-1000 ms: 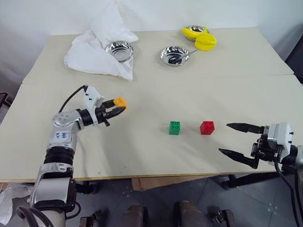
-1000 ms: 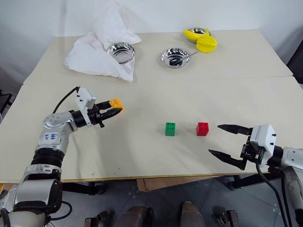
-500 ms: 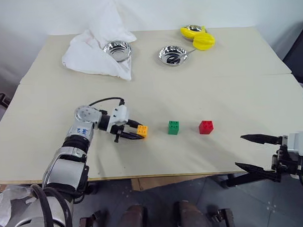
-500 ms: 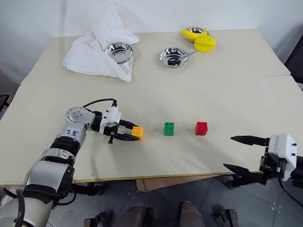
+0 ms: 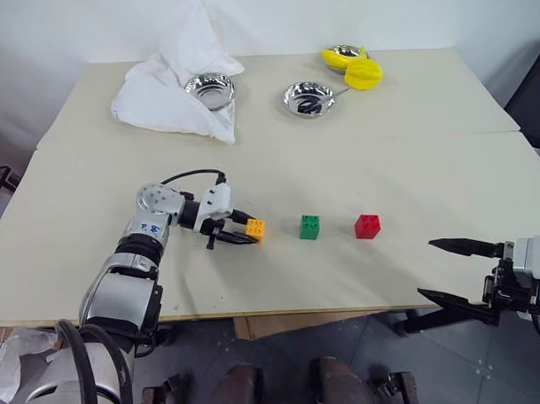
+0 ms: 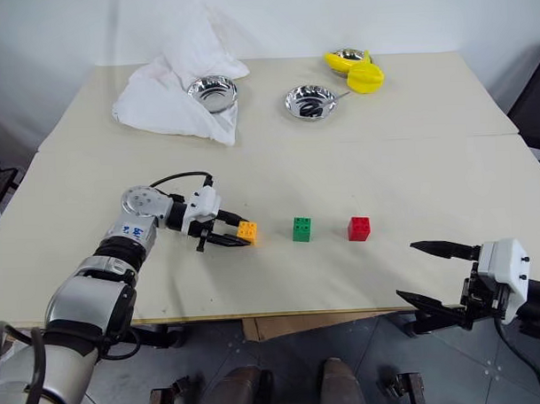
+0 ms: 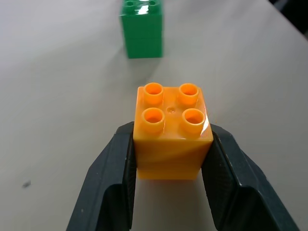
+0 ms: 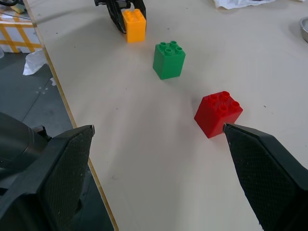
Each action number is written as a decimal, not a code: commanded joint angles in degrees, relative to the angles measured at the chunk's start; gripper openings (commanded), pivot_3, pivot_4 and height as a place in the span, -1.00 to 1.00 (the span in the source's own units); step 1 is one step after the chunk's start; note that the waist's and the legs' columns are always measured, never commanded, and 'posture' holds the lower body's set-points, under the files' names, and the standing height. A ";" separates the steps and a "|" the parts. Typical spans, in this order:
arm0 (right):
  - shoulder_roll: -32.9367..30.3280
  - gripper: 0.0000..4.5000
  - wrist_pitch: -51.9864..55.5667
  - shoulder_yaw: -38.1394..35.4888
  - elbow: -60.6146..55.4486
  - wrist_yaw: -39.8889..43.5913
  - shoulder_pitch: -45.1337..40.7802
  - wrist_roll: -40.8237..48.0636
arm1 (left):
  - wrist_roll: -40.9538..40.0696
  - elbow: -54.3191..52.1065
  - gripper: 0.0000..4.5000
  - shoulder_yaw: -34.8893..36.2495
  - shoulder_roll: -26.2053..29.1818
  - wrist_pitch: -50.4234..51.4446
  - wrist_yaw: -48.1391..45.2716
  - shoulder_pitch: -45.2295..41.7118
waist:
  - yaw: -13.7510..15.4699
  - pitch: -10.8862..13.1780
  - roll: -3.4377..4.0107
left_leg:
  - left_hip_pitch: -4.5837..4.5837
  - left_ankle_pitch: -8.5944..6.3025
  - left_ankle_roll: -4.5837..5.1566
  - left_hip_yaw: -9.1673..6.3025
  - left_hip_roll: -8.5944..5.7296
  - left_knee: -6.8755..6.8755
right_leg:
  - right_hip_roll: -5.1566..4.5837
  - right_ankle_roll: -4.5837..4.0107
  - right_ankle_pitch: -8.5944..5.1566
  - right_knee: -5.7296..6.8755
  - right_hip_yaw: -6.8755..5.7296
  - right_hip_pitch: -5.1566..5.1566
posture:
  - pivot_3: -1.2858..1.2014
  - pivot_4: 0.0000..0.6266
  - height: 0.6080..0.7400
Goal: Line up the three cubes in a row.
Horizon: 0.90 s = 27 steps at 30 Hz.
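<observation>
Beige tabletop (image 5: 411,162) w/ a seam across the middle, white wall behind, grey floor below the near edge.

L gripper (image 5: 244,234) is clamped on the orange cube (image 5: 255,228), one black finger on each side, cube upright, studs up, at table level. Whether its base touches the surface can't be told. Green cube (image 5: 310,226) stands near it to the right, red cube (image 5: 368,226) further right, apart from each other, roughly in one line along the near half of the table. All 3 are glossy plastic bricks w/ four round studs on top.

R gripper (image 5: 459,271) hangs off the near right edge of the table, fingers spread wide, nothing between them.

Far half: crumpled white cloth (image 5: 173,90) w/ a shiny steel bowl (image 5: 210,89) resting against it, contents not visible. Second steel bowl (image 5: 310,99) nearer the centre, something dark inside or a reflection, hard to tell. Third steel bowl (image 5: 339,53) at the back, w/ a yellow plastic object (image 5: 364,72) touching it.
</observation>
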 commanded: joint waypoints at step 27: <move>1.61 1.00 -1.07 0.74 -1.36 -1.30 -1.06 -0.42 | -6.40 -3.73 0.99 11.07 4.77 1.36 -4.32 2.38 | -0.32 0.00 0.00 | -0.01 0.00 -0.01 0.00 0.02 -0.01 | -0.03 0.00 0.00 0.04 0.00 -0.03 | 0.03 -0.52 1.00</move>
